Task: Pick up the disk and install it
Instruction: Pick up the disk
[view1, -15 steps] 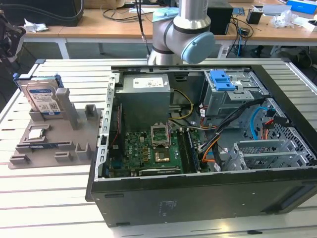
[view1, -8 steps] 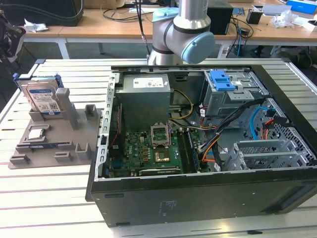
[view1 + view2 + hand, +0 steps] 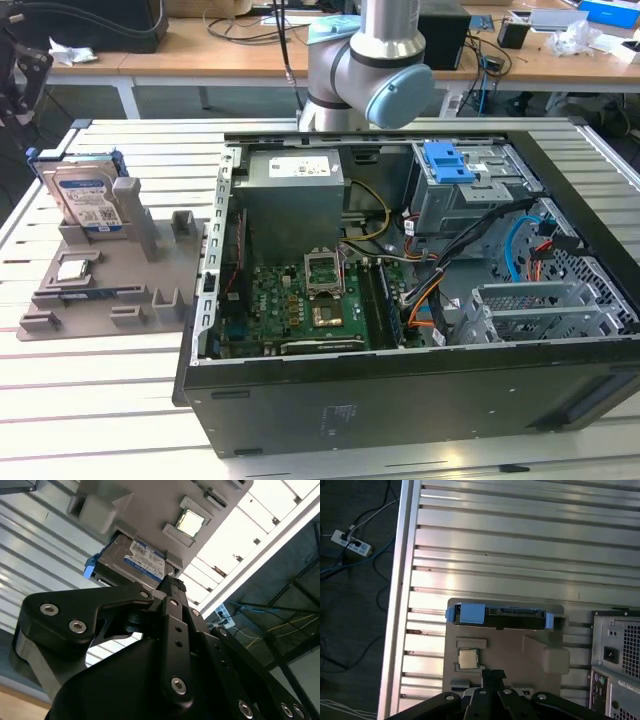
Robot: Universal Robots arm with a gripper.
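The disk (image 3: 88, 200) stands on edge in a slot of the grey holder tray (image 3: 165, 275), near the tabletop's (image 3: 90, 400) far corner at the exterior view's left; a processor chip (image 3: 72, 268) lies flat in the same tray. In the first wrist view the gripper (image 3: 493, 674) hangs above the tray, clenched on nothing and apart from the disk.
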